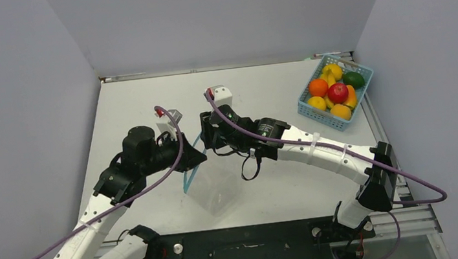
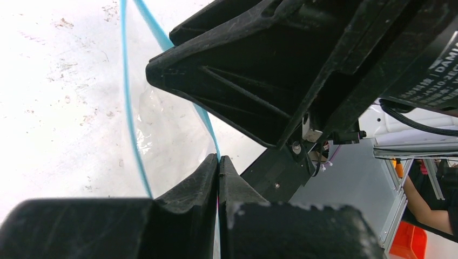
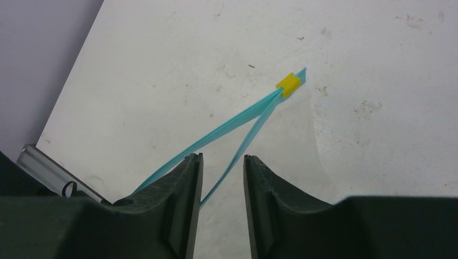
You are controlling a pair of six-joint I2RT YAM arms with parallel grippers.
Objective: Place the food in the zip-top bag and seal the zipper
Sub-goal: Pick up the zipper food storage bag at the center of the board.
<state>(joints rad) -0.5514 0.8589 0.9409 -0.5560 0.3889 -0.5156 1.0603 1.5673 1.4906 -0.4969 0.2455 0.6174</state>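
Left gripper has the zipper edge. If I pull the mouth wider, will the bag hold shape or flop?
Likely floppy: the zip-top bag is thin clear film, crinkled in the left wrist view. Probably light, so it may slide instead of staying put. The zipper looks stiffer, bowing smoothly.

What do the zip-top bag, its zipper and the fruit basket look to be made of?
The zip-top bag looks like thin clear plastic film: the table shows through. The zipper seems a smooth, bendy teal plastic strip. The basket looks like moulded light-blue plastic lattice.
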